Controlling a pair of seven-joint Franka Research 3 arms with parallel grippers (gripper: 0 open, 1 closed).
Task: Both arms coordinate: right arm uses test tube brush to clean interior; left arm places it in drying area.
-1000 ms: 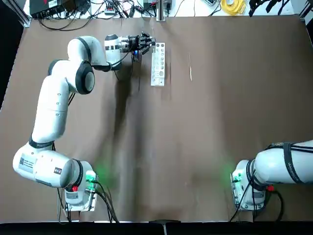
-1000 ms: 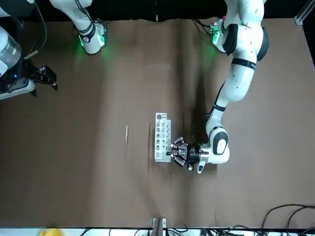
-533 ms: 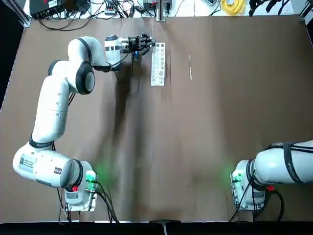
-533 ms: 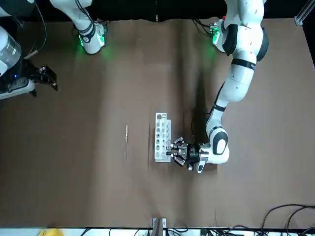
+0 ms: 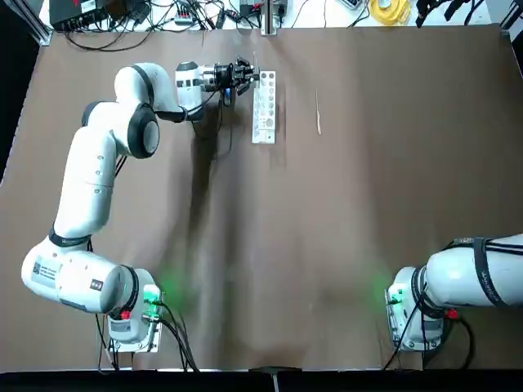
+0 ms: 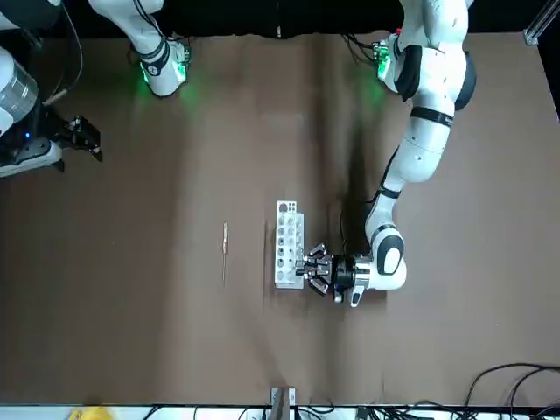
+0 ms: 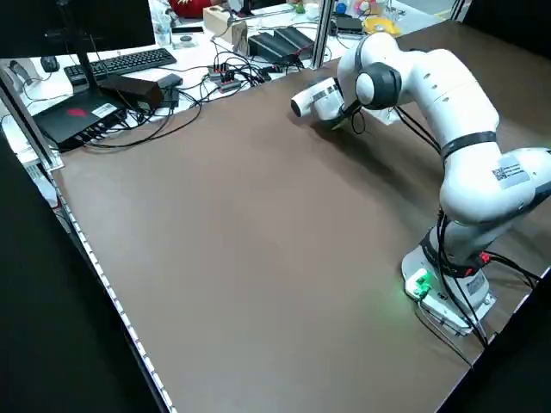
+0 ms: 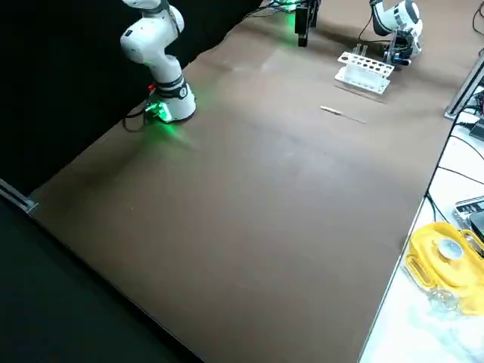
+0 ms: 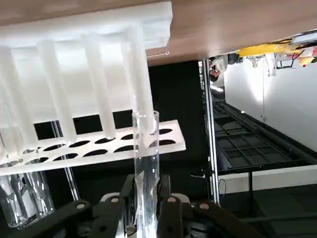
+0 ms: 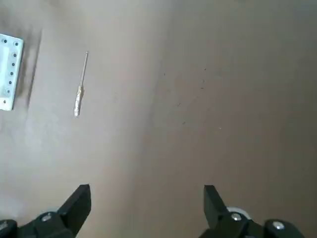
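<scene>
Clenching a clear test tube point(image 9: 146, 173) at the rack with the left gripper point(image 9: 148, 186), holding the right gripper point(image 10: 147, 191) empty

Reaches across the table point(image 5: 327, 245) with the left arm point(image 5: 86, 180), to the left side of the white rack point(image 5: 264, 108) serving as drying area. Grasps the tube between both fingertips, beside the row of round holes, with a white peg point(image 9: 138, 74) reaching into the tube's end. Bears more clear tubes point(image 9: 39, 191) farther along the same rack, clear of the left gripper.

Holds the right gripper released, fingers spread wide apart with nothing between, above the table on the robot's right side, well apart from the rack. Shows the right arm point(image 6: 16, 92) at the edge of the front view.

Has the test tube brush point(image 5: 318, 114) lying flat on the table, to the right of the rack and near it, not touching, in neither gripper. Points the brush's thicker end towards the robot and its thin end away, running roughly alongside the rack's length.

Includes, beyond the table's far edge, a black keyboard point(image 7: 129, 62), tangled black cables point(image 7: 228, 77) and a yellow tray point(image 8: 446, 265) on a white surface point(image 8: 408, 325).
</scene>
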